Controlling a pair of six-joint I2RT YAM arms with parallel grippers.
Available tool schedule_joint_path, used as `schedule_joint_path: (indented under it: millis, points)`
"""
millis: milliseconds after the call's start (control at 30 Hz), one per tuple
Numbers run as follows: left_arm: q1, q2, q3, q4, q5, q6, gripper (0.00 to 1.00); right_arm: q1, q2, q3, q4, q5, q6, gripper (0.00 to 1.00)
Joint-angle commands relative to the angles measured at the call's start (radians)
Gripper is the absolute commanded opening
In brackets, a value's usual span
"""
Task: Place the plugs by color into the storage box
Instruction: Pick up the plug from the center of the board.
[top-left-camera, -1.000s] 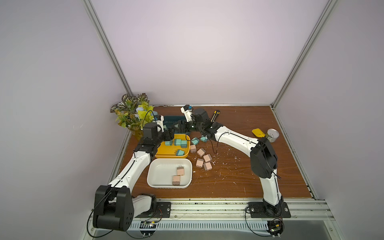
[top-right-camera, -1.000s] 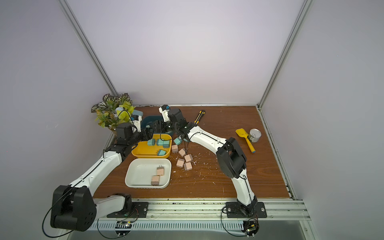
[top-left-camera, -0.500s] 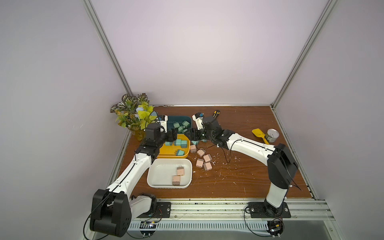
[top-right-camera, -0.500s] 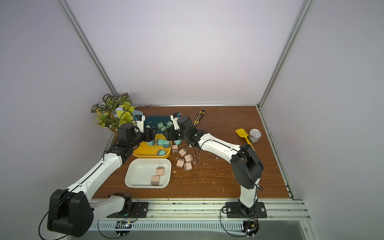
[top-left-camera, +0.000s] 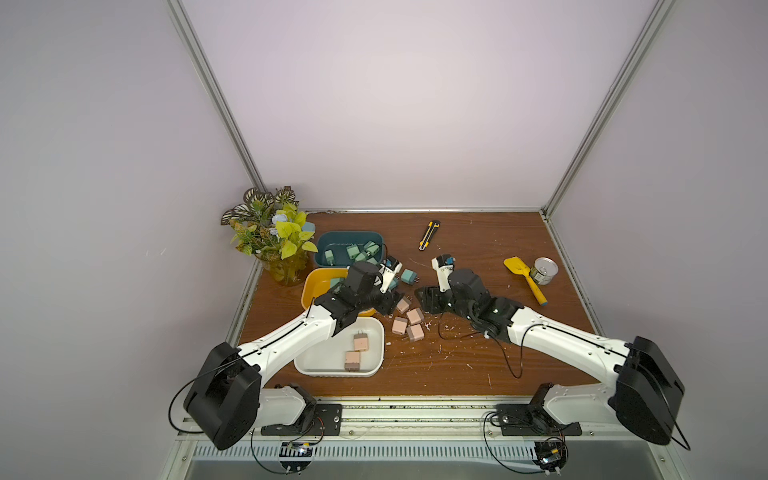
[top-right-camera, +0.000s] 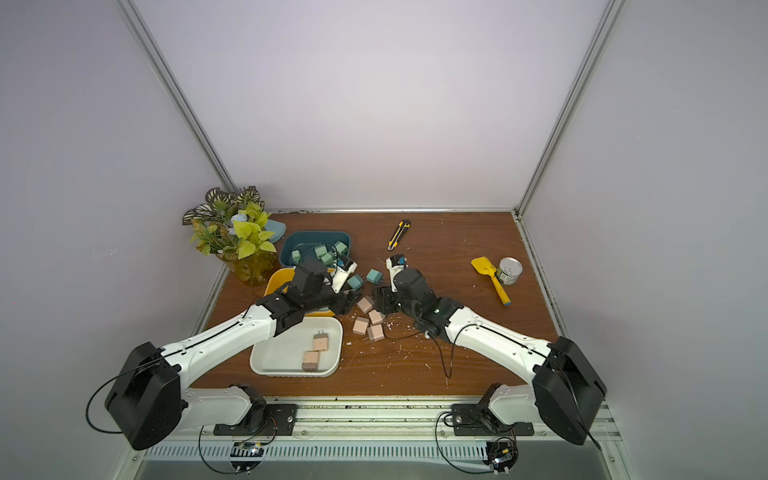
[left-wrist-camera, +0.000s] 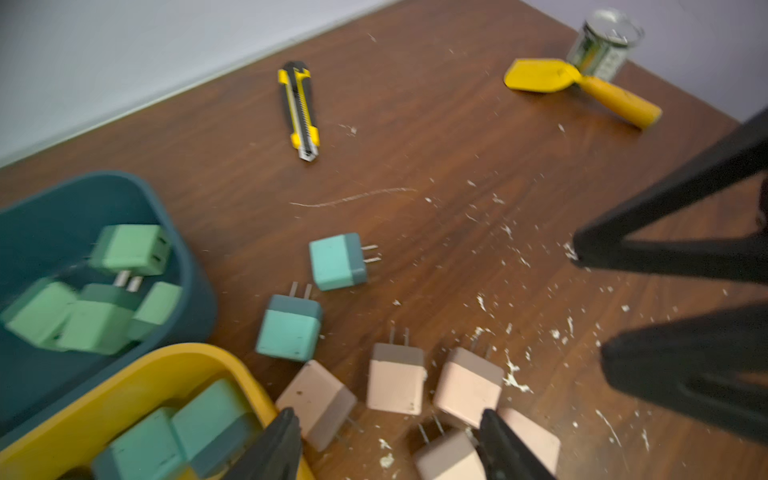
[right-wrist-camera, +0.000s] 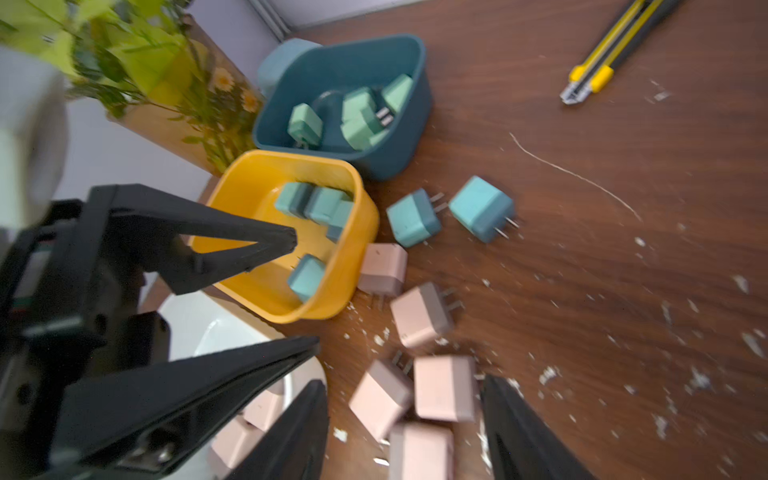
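Your left pincer (left-wrist-camera: 387, 411) and right pincer (right-wrist-camera: 405, 382) both hang half open and empty over the pink plugs (top-left-camera: 400, 325) loose on the table (top-left-camera: 478, 365). The plugs lie between the two pincers, and the white tray (top-left-camera: 320, 357) is nearer your left arm.

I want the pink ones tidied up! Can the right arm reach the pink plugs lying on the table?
Probably yes. The right arm's open fingers hover right over the pale pink cube-shaped plastic plugs, nothing between them, though the left arm's fingers are close by.
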Motion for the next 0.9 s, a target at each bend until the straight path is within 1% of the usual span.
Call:
schedule_joint_path:
  millis: [0, 133, 233, 300, 367, 500, 600, 767, 867]
  points:
    - [-0.028, 0.014, 0.023, -0.036, -0.004, 0.074, 0.7, -0.001, -0.1, -0.074, 0.023, 0.101, 0.033, 0.65]
    - [-0.035, 0.042, 0.017, -0.001, 0.04, 0.092, 0.7, -0.002, -0.195, -0.143, -0.023, 0.149, 0.037, 0.65]
    - [-0.046, 0.071, 0.024, -0.001, 0.048, 0.092, 0.7, -0.007, -0.262, -0.202, -0.024, 0.2, 0.042, 0.66]
    - [-0.068, 0.09, 0.028, -0.011, 0.047, 0.103, 0.69, -0.018, -0.296, -0.23, -0.017, 0.213, 0.047, 0.67]
    - [-0.105, 0.109, 0.023, -0.018, 0.038, 0.127, 0.7, -0.03, -0.319, -0.238, -0.007, 0.197, 0.049, 0.67]
    - [-0.157, 0.168, 0.042, -0.041, 0.047, 0.151, 0.7, -0.032, -0.321, -0.234, -0.004, 0.186, 0.046, 0.67]
    - [-0.159, 0.213, 0.076, -0.071, 0.067, 0.149, 0.7, -0.032, -0.306, -0.242, 0.014, 0.181, 0.052, 0.67]
    - [-0.162, 0.246, 0.105, -0.078, 0.112, 0.149, 0.7, -0.033, -0.263, -0.239, 0.072, 0.139, 0.061, 0.67]
    - [-0.168, 0.269, 0.115, -0.08, 0.112, 0.15, 0.7, -0.033, -0.233, -0.225, 0.079, 0.132, 0.055, 0.67]
